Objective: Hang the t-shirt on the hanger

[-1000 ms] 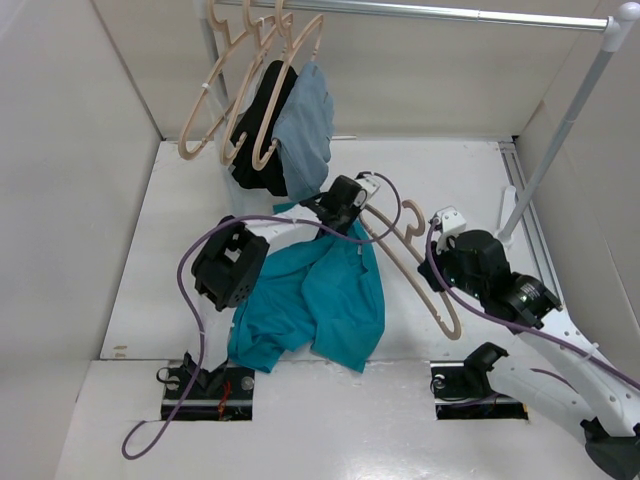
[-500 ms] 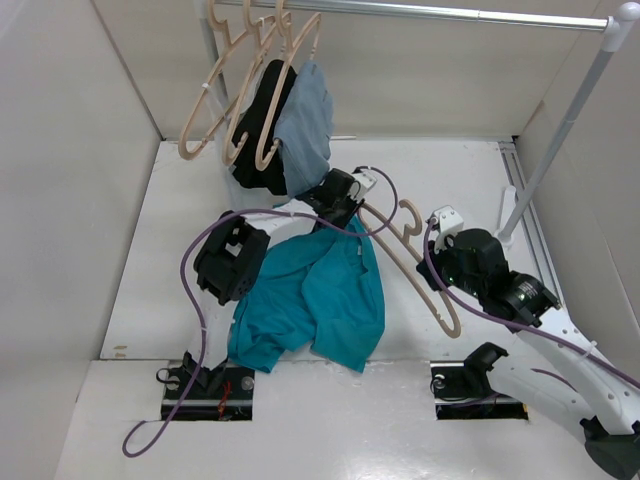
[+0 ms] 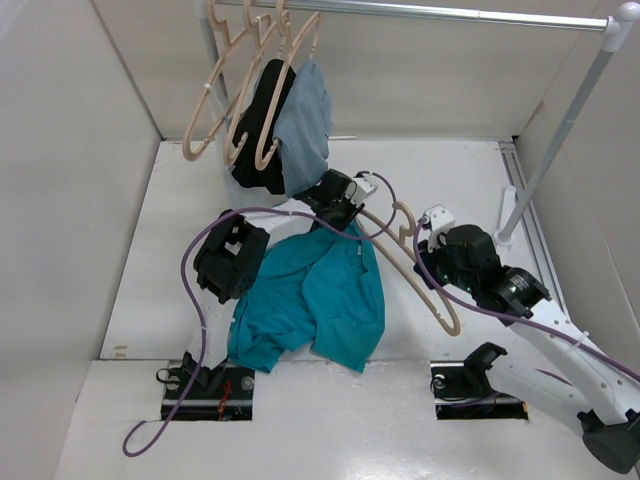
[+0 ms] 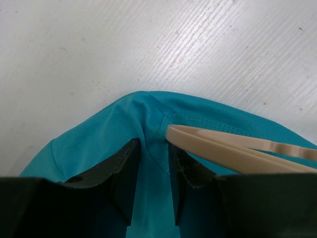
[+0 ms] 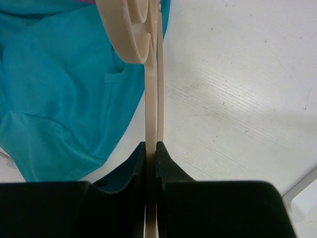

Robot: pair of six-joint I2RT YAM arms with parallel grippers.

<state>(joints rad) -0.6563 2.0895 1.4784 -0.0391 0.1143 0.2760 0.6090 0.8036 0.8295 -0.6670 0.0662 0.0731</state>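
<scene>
Top view: the t-shirt (image 3: pixel 320 300) is mostly spread out on the bench (image 3: pixel 180 230), with the hanger (image 3: pixel 420 280) at its collar.

Left wrist: the left gripper (image 4: pixel 153 146) jaws are slightly apart astride a collar fold; whether it is gripped cannot be told.

Right wrist: the right gripper (image 5: pixel 151 146) jaws are clamped on the hanger.

Threading is judged underway. Next, the collar needs to be held open and the hanger pushed in.

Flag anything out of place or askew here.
The t-shirt lies mostly spread out on the table, with some folds and wrinkles. The hanger, clamped in the right arm's fingers, is slanted with one end on the shirt. Nothing looks spilled or broken.

Left gripper (image 4: pixel 152 145) slightly parted, right gripper (image 5: pixel 151 147) clamped.
</scene>
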